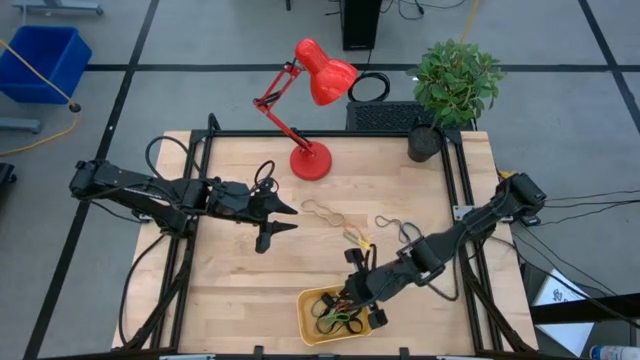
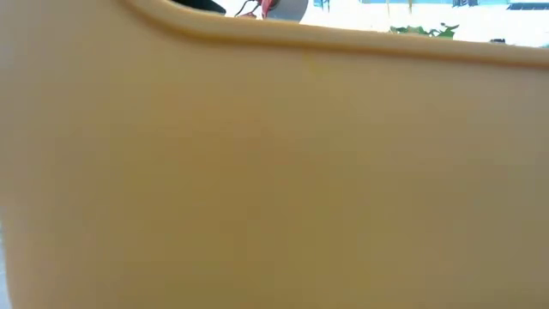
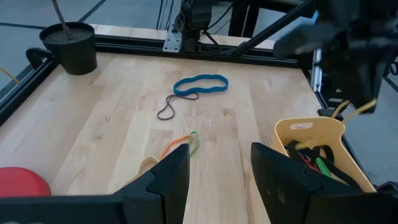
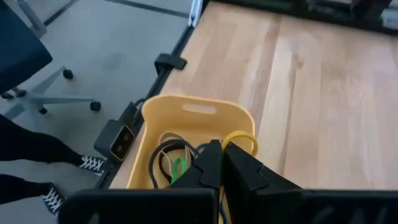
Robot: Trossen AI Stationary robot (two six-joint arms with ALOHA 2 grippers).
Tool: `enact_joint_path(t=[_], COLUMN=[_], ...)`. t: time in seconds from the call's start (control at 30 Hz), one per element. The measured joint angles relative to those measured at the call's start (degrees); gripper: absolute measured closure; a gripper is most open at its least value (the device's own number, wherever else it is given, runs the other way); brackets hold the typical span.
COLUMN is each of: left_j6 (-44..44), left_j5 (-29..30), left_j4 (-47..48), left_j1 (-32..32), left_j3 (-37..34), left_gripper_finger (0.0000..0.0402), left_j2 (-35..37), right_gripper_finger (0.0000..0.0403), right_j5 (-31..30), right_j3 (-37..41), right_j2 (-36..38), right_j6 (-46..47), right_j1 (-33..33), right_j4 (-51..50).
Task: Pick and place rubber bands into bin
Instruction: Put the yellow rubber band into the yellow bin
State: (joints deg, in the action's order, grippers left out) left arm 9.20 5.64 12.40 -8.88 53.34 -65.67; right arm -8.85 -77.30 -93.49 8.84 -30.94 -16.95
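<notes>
The yellow-orange bin (image 1: pixel 308 318) stands near the table's front edge with several rubber bands (image 1: pixel 338 320) lying in it. Its wall (image 2: pixel 274 172) fills the low view. My right gripper (image 4: pixel 222 158) hovers over the bin, shut on a yellow rubber band (image 4: pixel 241 138). Loose bands lie flat on the wood: a tan one (image 1: pixel 322 211), an orange-green one (image 3: pixel 183 144), a dark one (image 3: pixel 168 109) and a blue one (image 3: pixel 200 84). My left gripper (image 1: pixel 282 225) waits open at mid-left, nothing between its fingers. My right gripper pinches the yellow rubber band between its two shut fingers, slanting down from the table's right side. A short loop of the band (image 4: pixel 244 135) curls out beside the fingertips. In the left wrist view the band (image 3: pixel 354 111) dangles slack below the gripper, above the bin.
A red desk lamp (image 1: pixel 310 160) stands at the table's far middle, a black pot (image 1: pixel 425 143) and a green plant (image 1: pixel 455 80) at the far right. Black frame rails run along the table's sides. A large blue bin (image 1: pixel 45 60) sits on the floor, far left.
</notes>
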Motion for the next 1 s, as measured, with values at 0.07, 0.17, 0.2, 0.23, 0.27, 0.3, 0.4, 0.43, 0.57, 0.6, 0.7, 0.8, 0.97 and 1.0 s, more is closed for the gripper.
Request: enact_joint_path(t=[0.07,0.17,0.2,0.23,0.27,0.3,0.4,0.43,0.57,0.6,0.7,0.8,0.97,1.0], left_j6=[0.0,0.1,0.1,0.1,0.1,0.1,0.1,0.1,0.1,0.1,0.5,1.4,1.8,1.8], left_j5=[0.0,0.0,0.0,0.0,0.0,0.0,0.0,0.0,0.0,0.0,0.0,0.0,0.0,0.0], left_j4=[0.0,0.0,0.0,0.0,0.0,0.0,0.0,0.0,0.0,0.0,0.0,0.0,0.0,0.1], left_j1=[0.0,0.0,0.0,0.0,0.0,0.0,0.0,0.0,0.0,0.0,0.0,0.0,0.0,0.0], left_j3=[0.0,0.0,0.0,0.0,0.0,0.0,0.0,0.0,0.0,0.0,0.0,0.0,0.0,0.0], left_gripper_finger=[0.0224,0.0224,0.0224,0.0224,0.0224,0.0224,0.0224,0.0224,0.0224,0.0224,0.0224,0.0224,0.0224,0.0224], left_j2=[0.0,0.0,0.0,0.0,0.0,0.0,0.0,0.0,0.0,0.0,0.0,0.0,0.0,0.0], right_gripper_finger=[0.0403,0.0403,0.0403,0.0403,0.0403,0.0402,0.0397,0.0395,0.0391,0.0391,0.0390,0.0382,0.0337,0.0325], right_j5=[0.0,0.1,0.1,0.0,0.0,0.0,0.0,0.0,0.0,0.1,0.1,0.1,1.2,2.2], right_j3=[0.0,0.0,0.0,0.0,0.0,0.0,0.0,0.0,0.0,0.0,0.0,0.0,0.0,0.0], right_j2=[-1.4,-3.7,-4.4,-5.0,-5.6,-6.2,-7.7,-8.2,-9.9,-10.4,-11.2,-11.4,-11.3,-11.3], right_j6=[0.4,0.5,0.4,0.2,-0.5,-1.0,-1.5,-1.7,-2.1,-2.1,-2.1,-2.1,-2.1,-1.9], right_j1=[0.0,0.1,0.1,0.1,0.2,0.4,1.0,1.2,1.7,1.7,1.7,1.7,1.6,1.6], right_j4=[0.0,-0.1,-0.1,0.0,-0.1,0.0,0.0,0.0,0.2,0.4,1.0,2.3,2.5,2.5])
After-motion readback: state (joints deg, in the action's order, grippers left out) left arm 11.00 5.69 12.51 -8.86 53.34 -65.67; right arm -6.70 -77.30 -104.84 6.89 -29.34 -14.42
